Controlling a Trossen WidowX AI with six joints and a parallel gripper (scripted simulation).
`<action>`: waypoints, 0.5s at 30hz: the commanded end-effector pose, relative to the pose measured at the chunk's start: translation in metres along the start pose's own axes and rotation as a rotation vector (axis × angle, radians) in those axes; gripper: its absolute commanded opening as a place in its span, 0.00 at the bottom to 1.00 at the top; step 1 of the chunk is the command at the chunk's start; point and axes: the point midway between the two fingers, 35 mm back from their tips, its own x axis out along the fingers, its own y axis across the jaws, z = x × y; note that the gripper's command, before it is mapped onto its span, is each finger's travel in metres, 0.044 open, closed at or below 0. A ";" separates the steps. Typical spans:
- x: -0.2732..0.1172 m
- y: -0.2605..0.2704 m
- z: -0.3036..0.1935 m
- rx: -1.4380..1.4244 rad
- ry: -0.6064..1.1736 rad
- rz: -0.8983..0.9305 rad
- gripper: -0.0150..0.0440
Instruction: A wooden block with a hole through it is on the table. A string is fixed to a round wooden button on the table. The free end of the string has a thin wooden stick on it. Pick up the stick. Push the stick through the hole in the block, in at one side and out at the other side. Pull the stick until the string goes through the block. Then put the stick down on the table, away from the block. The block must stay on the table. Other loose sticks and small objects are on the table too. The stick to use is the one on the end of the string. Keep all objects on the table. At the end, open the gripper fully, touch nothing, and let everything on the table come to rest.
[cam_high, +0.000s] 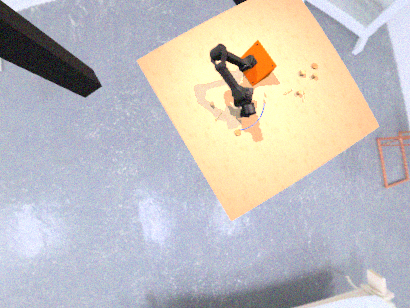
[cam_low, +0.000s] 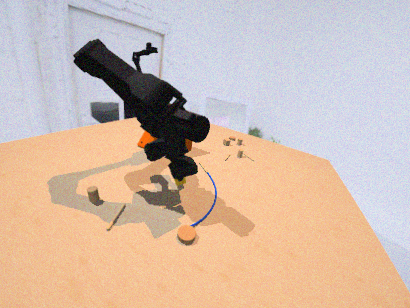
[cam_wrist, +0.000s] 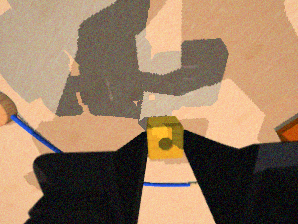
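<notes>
The small yellow block (cam_low: 180, 183) (cam_wrist: 165, 135), with a round hole in its near face, is between my fingertips. My gripper (cam_low: 179, 179) (cam_wrist: 163, 135) is shut on it. I cannot tell whether the block touches the table. The round wooden button (cam_high: 237, 133) (cam_low: 187, 233) (cam_wrist: 5, 109) lies on the table. A blue string (cam_low: 216, 195) (cam_wrist: 36, 133) curves from it past the gripper. The thin stick (cam_high: 265, 97) (cam_low: 203, 168) at the string's free end lies on the table beyond the gripper. In the wrist view the fingers hide part of the string and most of the stick.
A loose stick (cam_high: 219, 116) (cam_low: 116, 217) and a short wooden cylinder (cam_high: 212, 105) (cam_low: 93, 195) lie on the other side of the arm. Several small pieces and thin sticks lie farther off. An orange plate (cam_high: 259, 62) is by the arm's base.
</notes>
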 end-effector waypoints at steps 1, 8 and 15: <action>0.001 -0.001 0.003 -0.003 0.057 0.000 0.25; 0.003 -0.001 0.007 -0.004 0.124 -0.008 0.25; 0.005 -0.001 0.012 -0.006 0.207 -0.009 0.25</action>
